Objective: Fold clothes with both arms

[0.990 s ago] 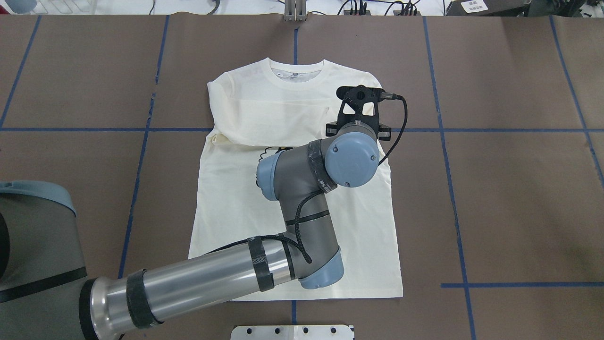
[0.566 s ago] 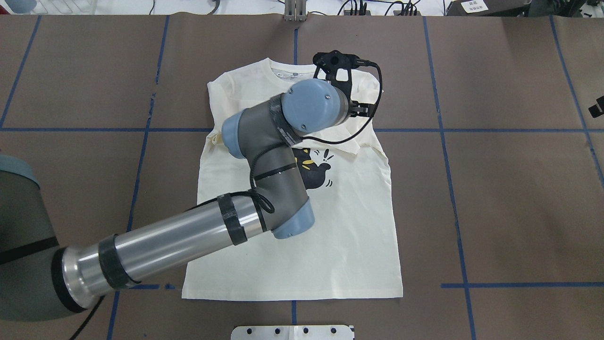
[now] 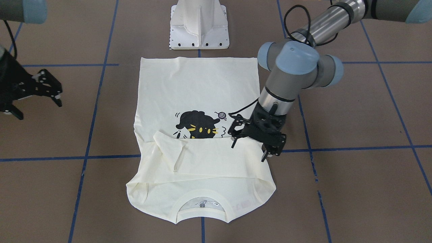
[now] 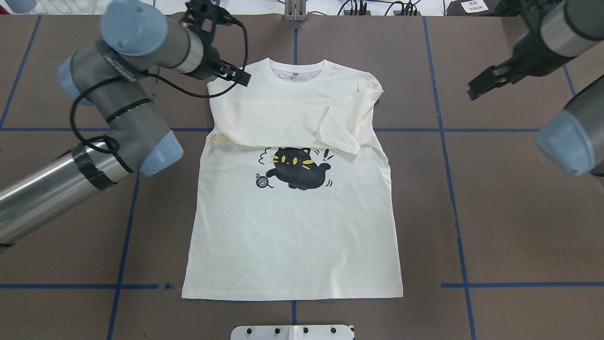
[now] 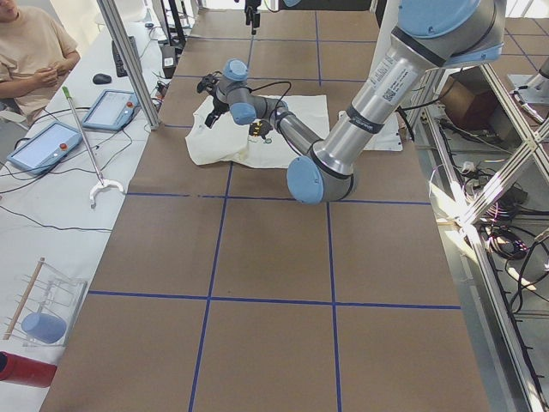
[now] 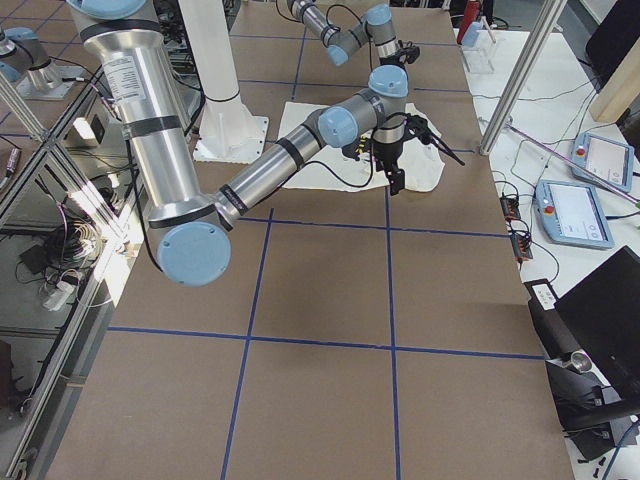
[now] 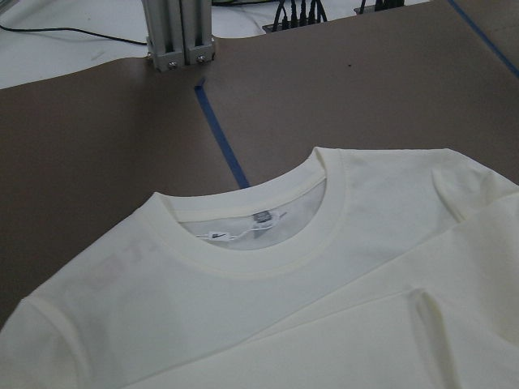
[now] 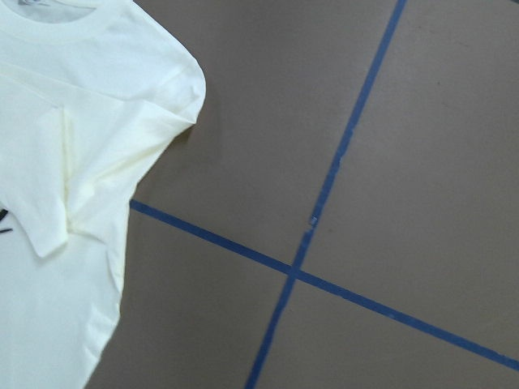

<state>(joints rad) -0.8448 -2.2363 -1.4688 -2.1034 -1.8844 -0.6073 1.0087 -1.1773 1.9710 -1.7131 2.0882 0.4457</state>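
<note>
T-shirt [image 4: 292, 236] lies flat on the surface [image 4: 495, 212], print up, collar [image 7: 243, 263] on the side away from the base. Both sleeves [image 4: 283, 118] are folded across the chest, edge running along the top of the cat print [image 4: 297, 172]; anything under the fold is hidden. Left gripper [image 3: 248, 152] is over the shirt's shoulder on the robot's left, fingers [image 3: 233, 140] spread wide, holding nothing. It looks well clear of the cloth. Right gripper [image 3: 38, 109] is well apart on the other side over bare surface, also spread, empty. Wrist views show cloth and surface, with a metal post and cables in the left one.
</note>
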